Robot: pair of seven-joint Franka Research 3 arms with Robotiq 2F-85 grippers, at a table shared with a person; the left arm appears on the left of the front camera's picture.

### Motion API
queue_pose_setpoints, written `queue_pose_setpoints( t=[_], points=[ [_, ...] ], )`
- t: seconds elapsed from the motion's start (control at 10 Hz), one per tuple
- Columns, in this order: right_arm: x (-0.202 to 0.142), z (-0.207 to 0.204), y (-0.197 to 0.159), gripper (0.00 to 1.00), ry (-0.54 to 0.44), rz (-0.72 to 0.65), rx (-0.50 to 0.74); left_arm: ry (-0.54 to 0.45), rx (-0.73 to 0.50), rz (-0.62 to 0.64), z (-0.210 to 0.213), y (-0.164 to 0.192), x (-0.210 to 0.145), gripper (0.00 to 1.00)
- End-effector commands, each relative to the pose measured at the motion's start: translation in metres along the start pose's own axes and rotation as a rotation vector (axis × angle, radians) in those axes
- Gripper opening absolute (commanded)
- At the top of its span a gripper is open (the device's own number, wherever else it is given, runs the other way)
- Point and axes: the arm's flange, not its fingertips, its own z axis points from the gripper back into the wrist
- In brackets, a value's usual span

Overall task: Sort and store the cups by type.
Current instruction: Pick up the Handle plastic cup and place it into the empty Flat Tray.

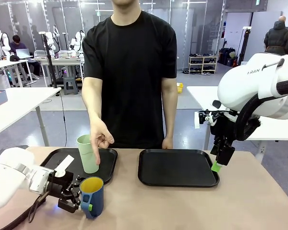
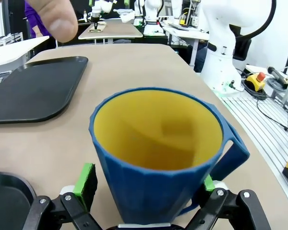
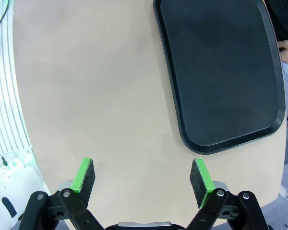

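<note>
CUPS AWAITING SORTING: Across a tan table (image 1: 259, 201), a person (image 1: 129, 72) in a black T-shirt stands just behind the left tray (image 1: 108, 165). One hand (image 1: 101, 136) points down toward the blue mug, just in front of the pale mint-green tumbler (image 1: 88, 154). The tumbler stands upright on that tray's right half, which seems to mark the tray as the place for tall handleless cups.

A second black tray (image 1: 177, 167) lies bare just to the right of the left tray, with a narrow strip of tabletop between them. It is probably kept free for the other type.

The dark blue mug (image 1: 92, 196), yellow inside, stands upright on the table just off the left tray's near edge, not yet stored.

The left gripper (image 2: 147, 184) lies low at that same edge. Its jaws are spread to full width on either side of the mug, with green pads (image 2: 86, 184) beside the wall, and it grips nothing so far. It looks lined up for a side grasp.

The right gripper (image 3: 143, 177) hovers well to the right of the left tray, past the second tray's far corner. Its fingers are wide apart and empty, seemingly parked out of the way.

The tumbler and the person's hand sit close behind the mug, so a lift would want to go up and rightward. The mug's handle juts out beside one finger and could snag as the jaws close.
</note>
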Motion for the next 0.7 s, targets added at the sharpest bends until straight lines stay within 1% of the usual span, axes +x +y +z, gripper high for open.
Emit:
queue_pose_setpoints(
  t=[0.0, 0.1, 0.3, 0.4, 0.5, 0.6],
  points=[
    [-0.0011, -0.0018, 0.0026, 1.0, -0.006, -0.014, -0.013, -0.049, -0.008, -0.017, -0.0099, 0.0098, -0.0014, 1.0],
    [-0.0011, -0.0018, 0.0026, 1.0, -0.006, -0.014, -0.013, -0.063, -0.03, -0.028, -0.012, 0.0106, -0.0014, 1.0],
    [-0.0011, -0.0018, 0.0026, 1.0, -0.006, -0.014, -0.013, -0.056, -0.008, -0.022, -0.0123, 0.0118, -0.0039, 1.0],
    [-0.0011, -0.0018, 0.0026, 1.0, -0.006, -0.014, -0.013, -0.067, -0.042, -0.014, -0.0145, 0.0108, -0.0055, 0.86],
    [-0.0011, -0.0018, 0.0026, 1.0, -0.006, -0.014, -0.013, -0.089, -0.056, -0.012, -0.0169, 0.0096, -0.0079, 0.82],
    [-0.0011, -0.0018, 0.0026, 1.0, -0.006, -0.014, -0.013, -0.098, -0.033, 0.003, -0.0172, 0.0105, -0.0094, 0.66]
  ],
)
